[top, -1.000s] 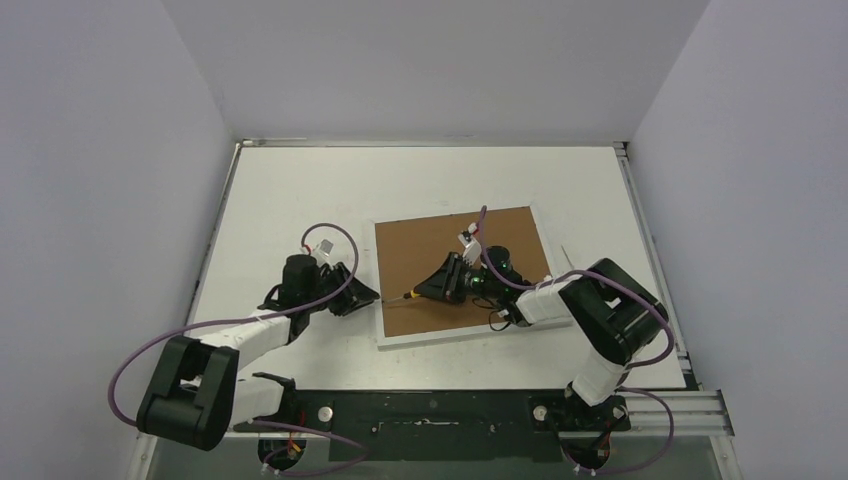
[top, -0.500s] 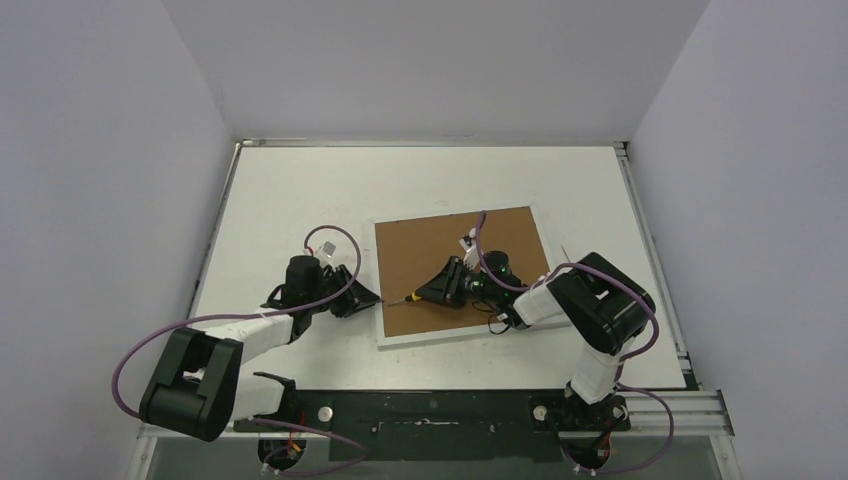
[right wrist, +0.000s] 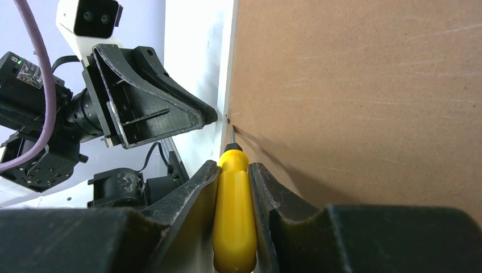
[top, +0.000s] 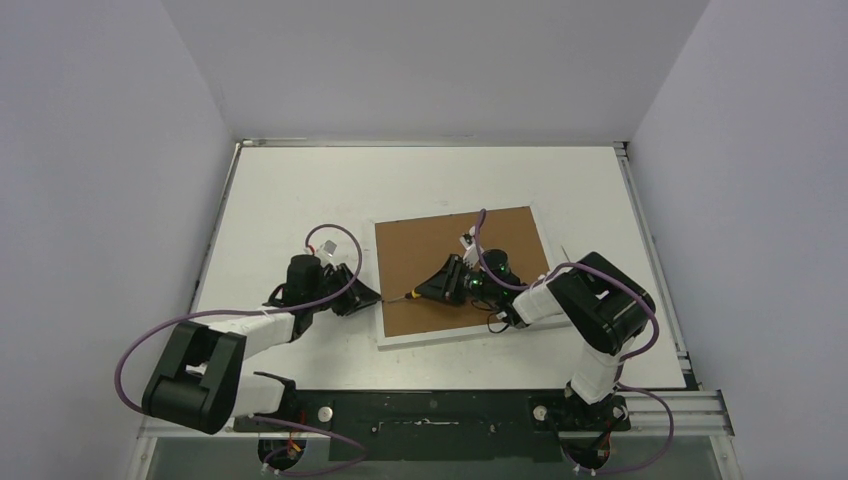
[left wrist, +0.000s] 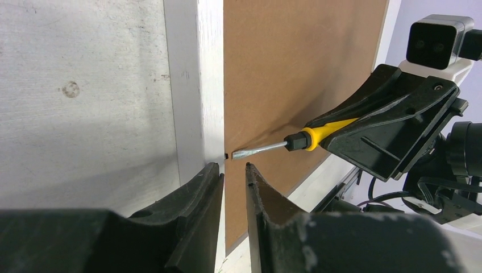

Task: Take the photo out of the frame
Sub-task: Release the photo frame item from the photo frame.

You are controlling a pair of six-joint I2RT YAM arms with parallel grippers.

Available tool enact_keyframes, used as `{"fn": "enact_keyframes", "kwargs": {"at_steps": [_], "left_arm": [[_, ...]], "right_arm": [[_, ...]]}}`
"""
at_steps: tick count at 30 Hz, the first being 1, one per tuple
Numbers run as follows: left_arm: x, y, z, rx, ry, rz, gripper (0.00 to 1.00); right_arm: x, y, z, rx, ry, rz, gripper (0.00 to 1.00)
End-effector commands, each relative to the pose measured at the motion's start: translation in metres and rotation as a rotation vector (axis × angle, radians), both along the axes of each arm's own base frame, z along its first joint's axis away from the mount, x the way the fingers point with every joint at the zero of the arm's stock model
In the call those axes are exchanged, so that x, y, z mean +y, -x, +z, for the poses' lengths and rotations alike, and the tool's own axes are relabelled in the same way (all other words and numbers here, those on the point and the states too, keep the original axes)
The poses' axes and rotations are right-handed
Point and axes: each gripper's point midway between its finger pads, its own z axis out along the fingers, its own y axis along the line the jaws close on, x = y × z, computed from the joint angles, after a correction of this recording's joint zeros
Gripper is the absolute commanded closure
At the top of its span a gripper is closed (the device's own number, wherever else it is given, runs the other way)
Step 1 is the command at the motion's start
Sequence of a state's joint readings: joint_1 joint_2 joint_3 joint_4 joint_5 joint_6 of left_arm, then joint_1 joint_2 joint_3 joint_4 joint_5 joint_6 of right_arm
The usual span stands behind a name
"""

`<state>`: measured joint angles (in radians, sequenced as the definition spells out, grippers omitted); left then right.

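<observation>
Right wrist cam: right gripper [right wrist: 234, 168] is clamped on the yellow handle of a screwdriver [right wrist: 233, 222]; the handle fills the gap between both fingers. A short metal shaft sticks out past the fingertips. Its blade tip sits at the seam where the brown backing board [right wrist: 369, 85] meets the white border of the frame [right wrist: 227, 68].

Left wrist cam: a small black tab [left wrist: 225, 154] sits right on that seam, with the blade tip just beside it. Can't tell if they touch. Left gripper [left wrist: 233, 169] jaws stand a narrow slit apart, nothing seen between them. The slit lines up with the same seam, and the fingertips sit just short of the tab, opposite the blade. Can't tell if the fingertips press on the frame or hover over it.

Top cam: the two grippers point at each other, tip to tip, at the frame's left edge. The left one reaches across from the bare table [top: 300, 190]; the right one lies low across the backing board.

The frame lies flat and face down, brown back up. It sits right of centre on the table, slightly skewed to the table edges. The board sits inside the white border wherever the arms don't cover it. No view shows the photo, since only the frame's back faces the cameras.
</observation>
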<state>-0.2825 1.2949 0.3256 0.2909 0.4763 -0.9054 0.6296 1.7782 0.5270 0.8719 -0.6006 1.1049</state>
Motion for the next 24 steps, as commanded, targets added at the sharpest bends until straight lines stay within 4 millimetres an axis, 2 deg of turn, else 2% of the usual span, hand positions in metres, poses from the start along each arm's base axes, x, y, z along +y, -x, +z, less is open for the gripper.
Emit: {"fn": "enact_keyframes", "kwargs": {"at_steps": [1,9,18,24], "left_arm": [[0.004,-0.004,-0.01,-0.003,-0.051,0.003,0.79],[0.012,-0.004,-0.016,0.028,-0.11,0.027,0.81],[0.024,-0.002,-0.007,0.021,-0.174,0.049,0.77],[0.012,-0.002,-0.002,0.005,-0.1,0.008,0.75]], "right_arm": [[0.003,-0.015,0.004,-0.074,0.022,-0.027,0.95],[0.006,-0.016,-0.001,-0.062,0.046,-0.024,0.95],[0.01,-0.01,-0.002,-0.053,0.045,-0.004,0.95],[0.012,-0.008,-0.004,-0.039,0.048,0.007,0.95]]}}
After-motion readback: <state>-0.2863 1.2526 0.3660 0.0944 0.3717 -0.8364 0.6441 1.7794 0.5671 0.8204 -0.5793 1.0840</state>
